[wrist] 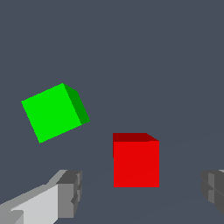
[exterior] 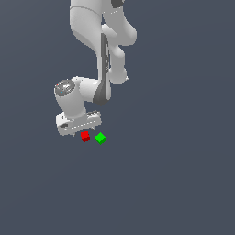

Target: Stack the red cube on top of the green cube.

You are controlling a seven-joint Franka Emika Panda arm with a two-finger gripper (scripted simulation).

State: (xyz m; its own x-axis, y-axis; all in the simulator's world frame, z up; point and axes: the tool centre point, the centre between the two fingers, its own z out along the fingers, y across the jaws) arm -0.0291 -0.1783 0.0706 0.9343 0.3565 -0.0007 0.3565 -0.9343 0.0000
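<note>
The red cube (exterior: 85, 136) lies on the grey floor just under the white gripper (exterior: 81, 131). The green cube (exterior: 100, 138) lies a little to the red cube's right in the exterior view, apart from it. In the wrist view the gripper (wrist: 142, 188) is open. The red cube (wrist: 136, 161) sits in line with the gap between the two grey fingertips (wrist: 71, 192) and touches neither. The green cube (wrist: 53, 112) lies off to one side, turned at an angle, outside the fingers.
The white arm (exterior: 103, 50) comes down from the top of the exterior view over the cubes. The plain grey floor (exterior: 174, 174) bears nothing else that I can see.
</note>
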